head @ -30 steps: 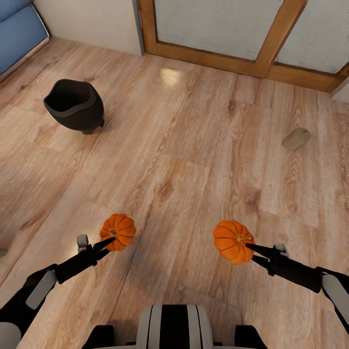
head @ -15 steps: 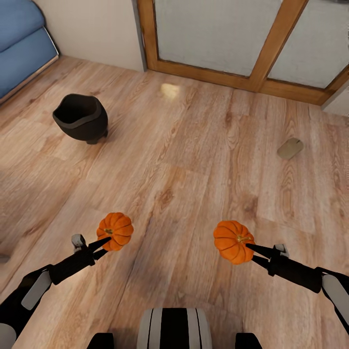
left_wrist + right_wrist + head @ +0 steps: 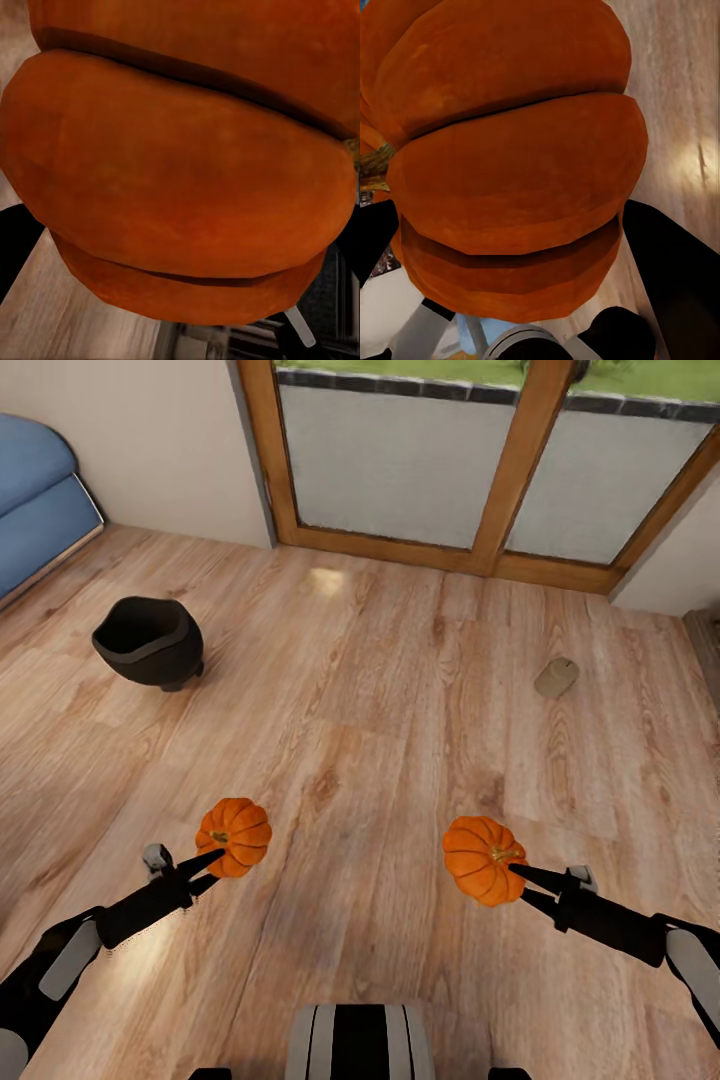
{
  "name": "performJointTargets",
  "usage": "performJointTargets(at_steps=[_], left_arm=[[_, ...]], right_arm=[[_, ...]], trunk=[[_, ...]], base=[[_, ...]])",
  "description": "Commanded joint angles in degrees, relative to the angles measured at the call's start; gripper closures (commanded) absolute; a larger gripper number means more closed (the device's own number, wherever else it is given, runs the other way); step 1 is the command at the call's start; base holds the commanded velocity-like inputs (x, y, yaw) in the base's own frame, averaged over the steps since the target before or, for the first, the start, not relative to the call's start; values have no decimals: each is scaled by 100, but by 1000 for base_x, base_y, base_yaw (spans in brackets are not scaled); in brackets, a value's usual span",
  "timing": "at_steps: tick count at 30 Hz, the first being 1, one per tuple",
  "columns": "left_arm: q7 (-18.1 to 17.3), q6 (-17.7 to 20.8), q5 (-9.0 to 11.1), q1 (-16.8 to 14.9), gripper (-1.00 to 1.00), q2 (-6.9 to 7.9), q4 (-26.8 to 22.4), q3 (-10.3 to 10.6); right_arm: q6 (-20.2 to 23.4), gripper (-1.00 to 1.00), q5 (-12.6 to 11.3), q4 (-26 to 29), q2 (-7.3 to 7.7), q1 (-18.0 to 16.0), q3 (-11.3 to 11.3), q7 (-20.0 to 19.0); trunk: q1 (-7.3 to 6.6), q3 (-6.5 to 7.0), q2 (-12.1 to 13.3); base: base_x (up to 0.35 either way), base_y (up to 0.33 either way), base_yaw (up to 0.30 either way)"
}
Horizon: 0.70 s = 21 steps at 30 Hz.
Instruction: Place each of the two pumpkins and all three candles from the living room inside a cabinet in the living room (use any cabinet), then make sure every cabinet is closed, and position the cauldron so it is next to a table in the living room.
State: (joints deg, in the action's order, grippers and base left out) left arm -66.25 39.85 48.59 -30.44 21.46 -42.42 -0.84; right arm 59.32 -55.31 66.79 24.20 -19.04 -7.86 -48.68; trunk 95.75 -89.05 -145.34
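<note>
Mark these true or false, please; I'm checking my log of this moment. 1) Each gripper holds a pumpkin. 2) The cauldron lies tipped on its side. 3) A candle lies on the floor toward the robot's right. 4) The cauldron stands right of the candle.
1) True: the left gripper is shut on one pumpkin, the right gripper on the other pumpkin.
2) False: the cauldron stands upright, mouth up.
3) True: the candle lies on the floor.
4) False: it stands left of the candle.

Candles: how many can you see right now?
1. One candle lies on its side on the floor, far right, near the glass door. The other two may be out of frame.
</note>
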Motion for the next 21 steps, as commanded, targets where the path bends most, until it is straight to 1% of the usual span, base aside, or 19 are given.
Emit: performJointTargets(at_steps=[1, 7, 21], left_arm=[[-65, 31, 7, 2, 100, 32, -3, 1], [-198, 47, 18, 2, 100, 206, -19, -7], [-213, 100, 19, -1, 100, 246, -117, -13]], right_arm=[[19, 100, 26, -7, -3, -4, -5, -21], [19, 100, 27, -16, -4, -4, -5, -21], [19, 100, 29, -15, -19, -4, -5, -18]], trunk=[[-3, 28, 1], [-18, 207, 9], [-54, 629, 27]], base=[[0, 0, -162], [0, 0, -161], [0, 0, -144]])
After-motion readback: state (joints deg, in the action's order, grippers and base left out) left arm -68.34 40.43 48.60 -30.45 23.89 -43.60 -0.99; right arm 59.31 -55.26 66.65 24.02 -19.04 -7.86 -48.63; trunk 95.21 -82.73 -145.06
